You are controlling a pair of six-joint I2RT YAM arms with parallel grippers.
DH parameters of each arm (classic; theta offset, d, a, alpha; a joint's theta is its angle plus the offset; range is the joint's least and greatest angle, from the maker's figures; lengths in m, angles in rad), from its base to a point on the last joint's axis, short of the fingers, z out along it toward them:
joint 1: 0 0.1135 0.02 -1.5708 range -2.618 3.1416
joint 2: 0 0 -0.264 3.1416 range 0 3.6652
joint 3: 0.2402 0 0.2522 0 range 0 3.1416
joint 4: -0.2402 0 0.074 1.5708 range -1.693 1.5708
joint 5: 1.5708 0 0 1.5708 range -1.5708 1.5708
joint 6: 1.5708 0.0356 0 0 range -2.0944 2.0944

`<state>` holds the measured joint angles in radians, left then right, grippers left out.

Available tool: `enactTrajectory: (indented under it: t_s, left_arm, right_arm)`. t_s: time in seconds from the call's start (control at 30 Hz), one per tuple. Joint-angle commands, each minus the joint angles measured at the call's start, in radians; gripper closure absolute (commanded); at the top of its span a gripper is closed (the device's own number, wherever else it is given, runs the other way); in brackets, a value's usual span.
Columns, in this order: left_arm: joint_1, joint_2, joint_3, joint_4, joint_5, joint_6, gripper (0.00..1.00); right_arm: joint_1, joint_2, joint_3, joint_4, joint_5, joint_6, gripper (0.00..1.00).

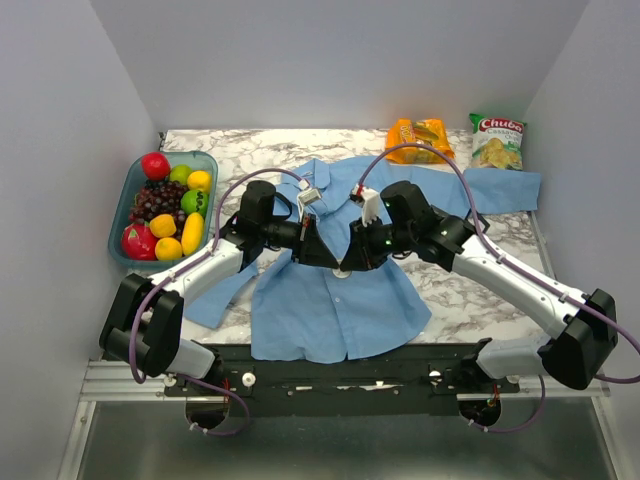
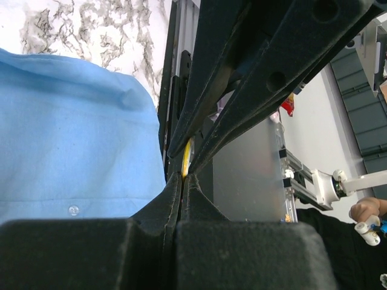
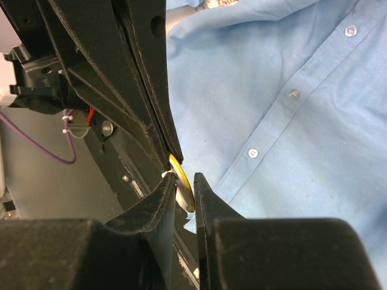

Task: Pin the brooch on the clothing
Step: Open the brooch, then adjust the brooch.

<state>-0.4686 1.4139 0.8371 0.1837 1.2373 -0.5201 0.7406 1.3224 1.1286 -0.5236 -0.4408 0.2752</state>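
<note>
Surface: marble-patterned table (image 1: 455, 290), grey walls (image 1: 340, 60) on three sides.
Clothing: blue shirt (image 1: 330, 320) spread flat at centre, hem at the near edge.
Brooch (image 3: 181, 180): held over the shirt front, between both grippers.
Left gripper (image 2: 181, 187): clenched on the brooch's rim.
Right gripper (image 3: 184, 193): fingers straddle the brooch; cannot tell whether they press on it.
Edges: fruit tray (image 1: 122, 200) at the left; two snack bags (image 1: 497, 140) along the far side; one sleeve reaches the right edge.
Open room: bare marble at near right.
</note>
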Motion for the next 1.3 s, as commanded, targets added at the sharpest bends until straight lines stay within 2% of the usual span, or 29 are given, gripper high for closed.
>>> enactTrajectory:
  t_s: [0.0,0.13,0.23,0.33,0.37,0.47,0.53,0.73,0.87,1.07,1.27]
  left_arm:
    - [-0.002,-0.018,0.002,0.053,0.016,-0.027,1.00]
    - [-0.002,-0.018,0.003,0.048,0.010,-0.021,1.00]
    - [0.001,-0.015,0.023,-0.030,-0.010,0.044,1.00]
    - [0.001,-0.012,0.039,-0.101,-0.027,0.091,1.00]
    - [0.001,-0.013,0.042,-0.115,-0.032,0.094,1.00]
    - [0.001,-0.013,0.045,-0.133,-0.033,0.111,1.00]
    - [0.001,-0.018,0.046,-0.132,-0.022,0.112,1.00]
    - [-0.014,-0.032,0.039,-0.121,0.016,0.111,1.00]
    - [-0.030,-0.039,0.039,-0.116,0.037,0.117,1.00]
    - [-0.036,-0.047,0.037,-0.116,0.045,0.121,1.00]
    - [-0.036,-0.050,0.036,-0.116,0.045,0.123,1.00]
  right_arm:
    - [0.031,0.023,0.014,-0.058,0.096,-0.027,0.77]
    - [0.031,0.020,0.023,-0.091,0.102,-0.048,0.77]
    - [0.031,-0.008,0.052,-0.137,0.109,-0.059,0.74]
    - [0.031,-0.040,0.094,-0.188,0.132,-0.070,0.65]
    - [0.029,-0.048,0.105,-0.196,0.132,-0.073,0.56]
    - [0.029,-0.069,0.134,-0.207,0.123,-0.074,0.42]
    - [0.031,-0.069,0.138,-0.197,0.119,-0.070,0.40]
    - [0.029,-0.045,0.105,-0.121,0.093,-0.065,0.41]
    - [0.029,-0.022,0.094,-0.084,0.030,-0.079,0.53]
    - [0.029,0.001,0.074,-0.062,-0.045,-0.105,0.59]
    - [0.029,-0.003,0.050,-0.061,-0.050,-0.110,0.65]
